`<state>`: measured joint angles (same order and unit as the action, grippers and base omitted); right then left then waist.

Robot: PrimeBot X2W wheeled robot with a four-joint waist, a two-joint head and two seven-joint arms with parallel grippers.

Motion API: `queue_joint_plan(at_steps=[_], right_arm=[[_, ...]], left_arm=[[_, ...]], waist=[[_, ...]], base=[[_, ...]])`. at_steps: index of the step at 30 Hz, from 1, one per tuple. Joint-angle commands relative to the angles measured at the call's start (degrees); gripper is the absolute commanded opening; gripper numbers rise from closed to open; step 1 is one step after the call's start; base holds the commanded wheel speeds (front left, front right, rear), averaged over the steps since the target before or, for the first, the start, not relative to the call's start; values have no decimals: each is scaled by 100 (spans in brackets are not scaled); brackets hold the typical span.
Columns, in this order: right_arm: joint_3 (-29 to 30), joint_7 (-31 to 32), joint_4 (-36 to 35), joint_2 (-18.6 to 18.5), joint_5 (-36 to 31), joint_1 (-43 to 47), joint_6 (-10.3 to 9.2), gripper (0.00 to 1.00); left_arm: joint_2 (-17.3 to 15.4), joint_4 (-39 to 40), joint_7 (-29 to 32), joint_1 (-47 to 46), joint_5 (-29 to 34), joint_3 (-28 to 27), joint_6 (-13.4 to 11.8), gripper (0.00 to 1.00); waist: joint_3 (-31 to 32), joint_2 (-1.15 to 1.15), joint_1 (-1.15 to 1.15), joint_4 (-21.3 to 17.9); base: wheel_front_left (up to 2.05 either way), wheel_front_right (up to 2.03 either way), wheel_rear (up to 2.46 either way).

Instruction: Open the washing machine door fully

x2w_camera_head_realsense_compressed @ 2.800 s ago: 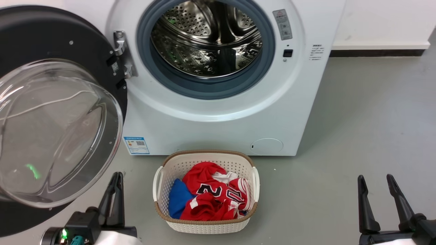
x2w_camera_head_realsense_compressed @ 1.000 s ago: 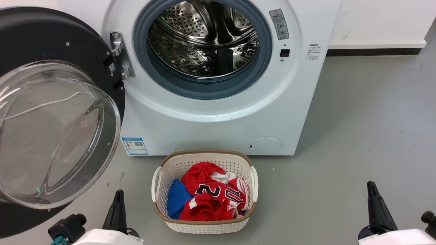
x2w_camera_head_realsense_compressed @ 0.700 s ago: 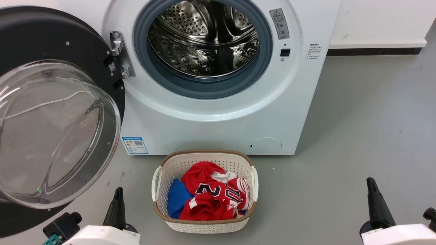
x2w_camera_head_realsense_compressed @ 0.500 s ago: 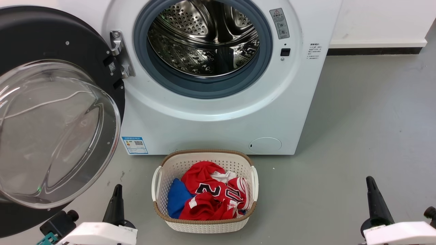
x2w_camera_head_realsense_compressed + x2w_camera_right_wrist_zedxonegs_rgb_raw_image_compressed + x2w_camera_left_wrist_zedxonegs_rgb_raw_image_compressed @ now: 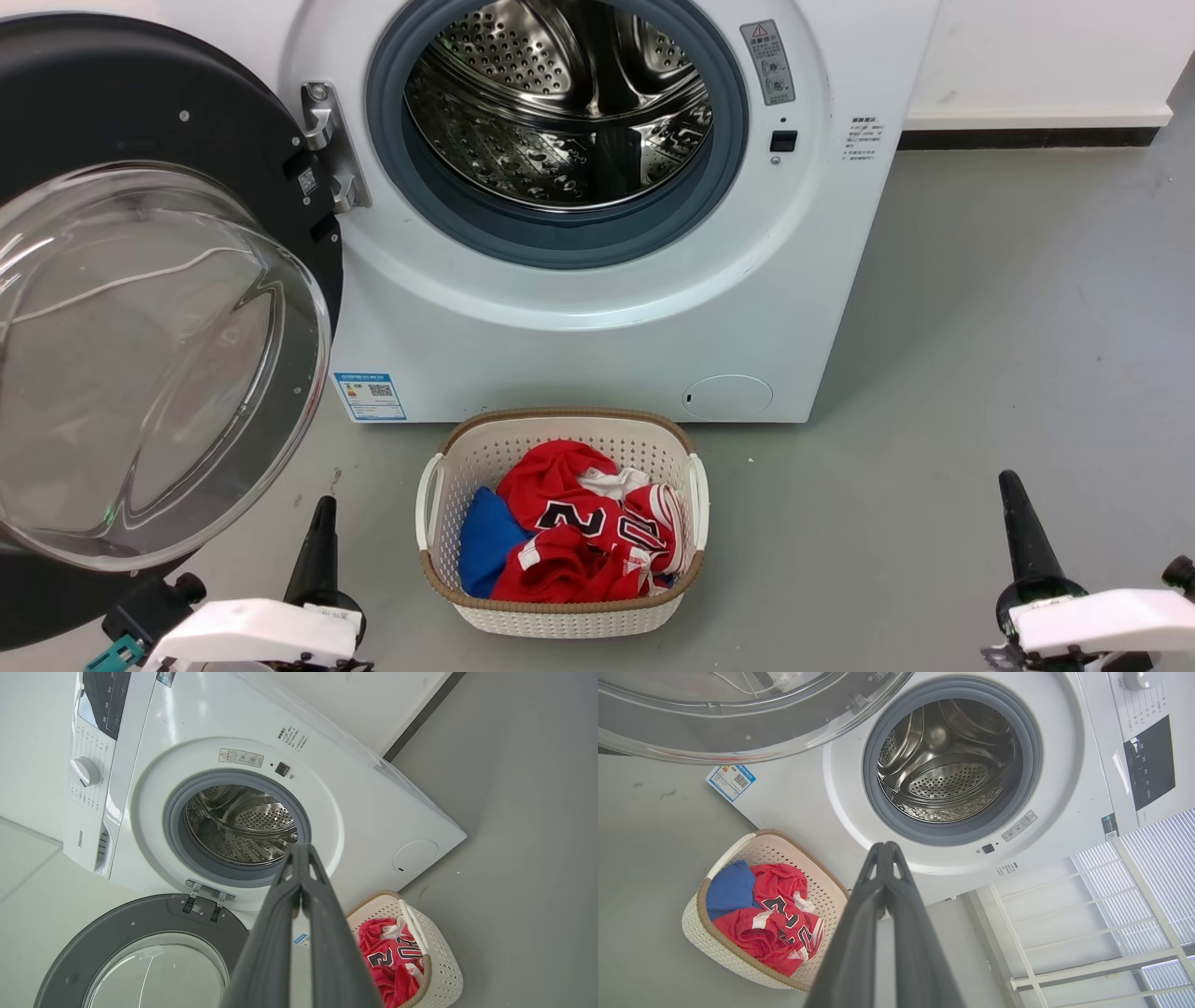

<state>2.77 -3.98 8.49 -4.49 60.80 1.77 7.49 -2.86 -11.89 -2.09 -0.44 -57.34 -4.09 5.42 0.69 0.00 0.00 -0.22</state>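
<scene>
The white washing machine [image 5: 597,327] stands ahead with its steel drum [image 5: 560,103] exposed. Its round black door [image 5: 140,103] hangs swung wide to the left on the hinge [image 5: 327,140], the clear glass bowl [image 5: 149,364] bulging toward me. Both wrist views also show the machine [image 5: 1064,765] [image 5: 373,802], and the right wrist view shows the door [image 5: 117,919]. My left gripper [image 5: 322,532] [image 5: 886,848] is low at the left, shut and holding nothing, just below the door's bowl. My right gripper [image 5: 1013,504] [image 5: 300,851] is low at the right, shut and holding nothing, well clear of the machine.
A white woven-look laundry basket [image 5: 467,457] with red and blue clothes [image 5: 579,532] sits on the grey floor right before the machine, between my grippers. Open floor [image 5: 1027,327] lies to the right. A white wall with a dark skirting runs behind.
The right gripper went from open to shut, and both grippers have drawn back low in the head view. The door has stayed where it was.
</scene>
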Motion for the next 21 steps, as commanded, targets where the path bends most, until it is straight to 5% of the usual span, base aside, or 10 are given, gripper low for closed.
queue_joint_plan(at_steps=[1,21], right_arm=[[6,25,-22,-42,159,-163,1,0],[52,330,186,-38,1334,-402,1,0]], left_arm=[[-3,33,43,-157,-157,-25,22,0],[-3,-59,347,-324,-1384,-112,99,0]], waist=[[-2,0,0,1],[-27,0,0,7]], base=[[0,0,0],[0,0,0]])
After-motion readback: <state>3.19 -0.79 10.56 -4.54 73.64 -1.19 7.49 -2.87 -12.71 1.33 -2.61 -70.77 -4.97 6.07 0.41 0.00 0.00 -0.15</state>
